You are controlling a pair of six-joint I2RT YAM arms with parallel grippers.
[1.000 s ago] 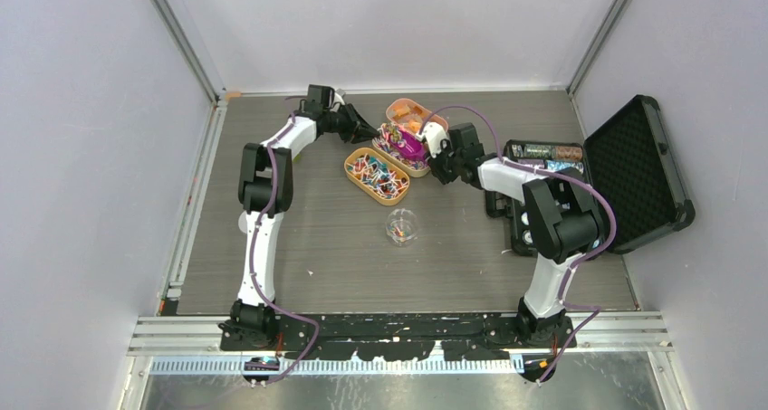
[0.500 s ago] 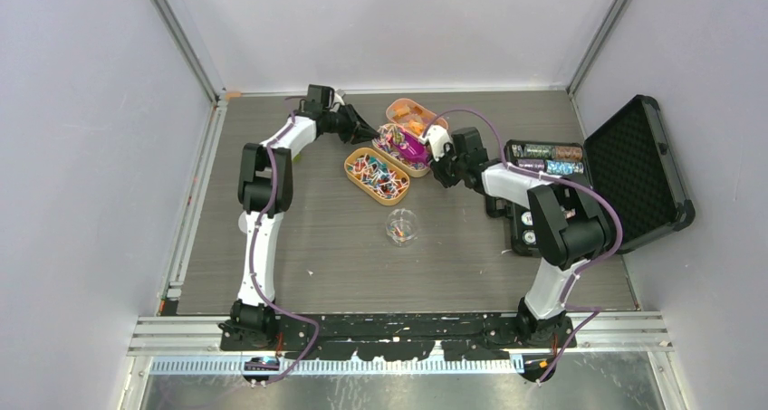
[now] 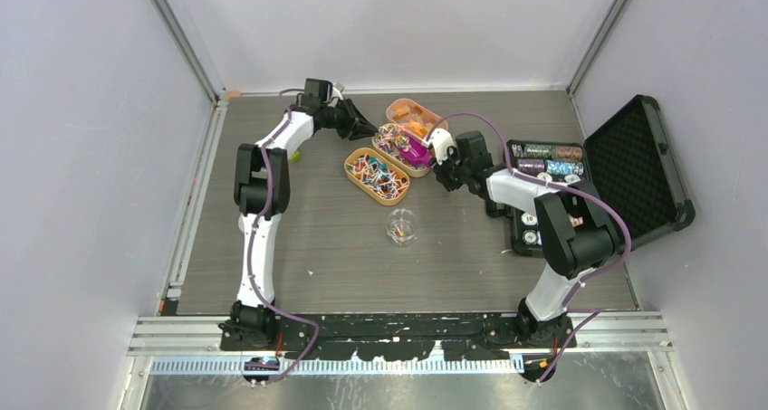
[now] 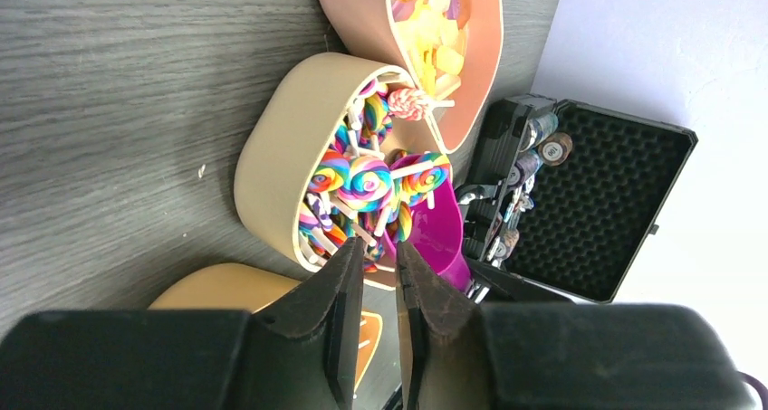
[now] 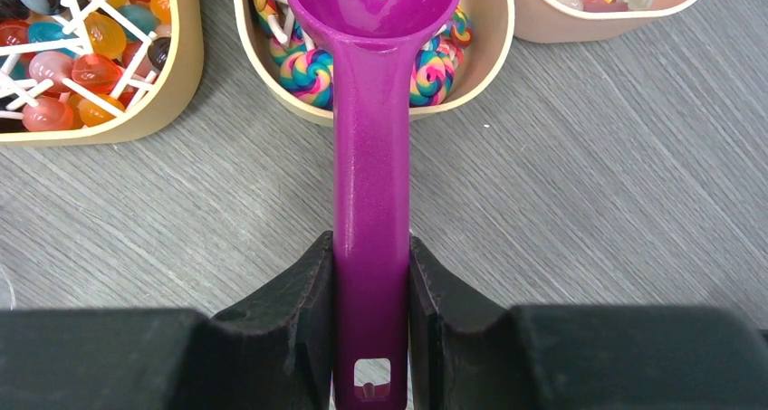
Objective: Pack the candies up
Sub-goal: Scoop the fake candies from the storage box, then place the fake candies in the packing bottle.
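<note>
- The scooping step is in hand: the right gripper (image 5: 371,274) is holding the magenta scoop (image 5: 371,157) – its jaws are closing firmly on the handle from both sides.
- The scoop's bowl is lying inside the beige tray (image 5: 504,21), at the top centre of the right wrist view. The candies (image 5: 306,71) are sitting under and around it, and the bowl is holding a few.
- The left gripper (image 4: 379,252) is waiting at the rim of the same tray with its jaws almost closed. I cannot tell if they are pinching the rim.
- In my judgement, the next move is asking for a level lift.
- A small clear cup (image 3: 401,226) is standing alone on the surface (image 3: 326,238), lower centre – probably the place to fill.
- A yellow tray (image 5: 181,84) and a pink tray (image 4: 362,12) are crowding both sides, and long sticks may be snagging. The black case (image 3: 638,170) is lying open at the right.
</note>
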